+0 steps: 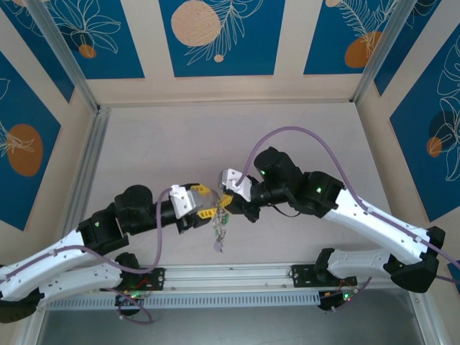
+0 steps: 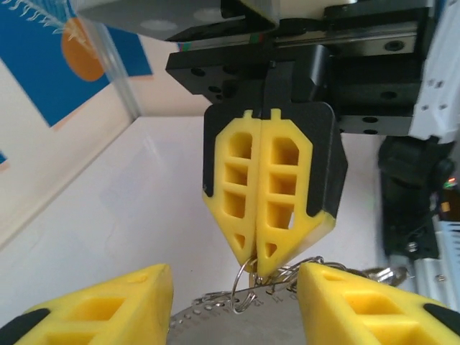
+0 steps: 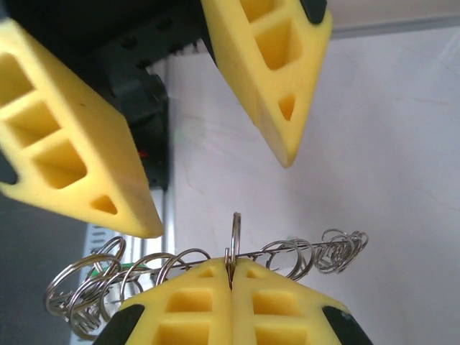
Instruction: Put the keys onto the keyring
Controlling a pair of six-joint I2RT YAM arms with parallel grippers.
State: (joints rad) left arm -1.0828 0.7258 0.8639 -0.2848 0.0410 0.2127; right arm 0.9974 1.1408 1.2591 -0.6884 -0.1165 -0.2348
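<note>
Gaping left gripper [image 1: 207,206], fingers apart either side of keyring [image 3: 284,253] | keyring mid-table between both tools, keys [image 1: 219,246] trailing toward near rail [image 1: 230,273] | right gripper [image 3: 230,277] pinched shut on its wire | table [image 1: 180,144] runs wide to far and side edges

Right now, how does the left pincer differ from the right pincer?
The left pincer stands open, its tips wide apart; the right pincer is shut tight. The left pincer holds nothing, while the right pincer pinches the keyring at its tips. Both are yellow with cut-outs, and they face each other tip to tip.
</note>
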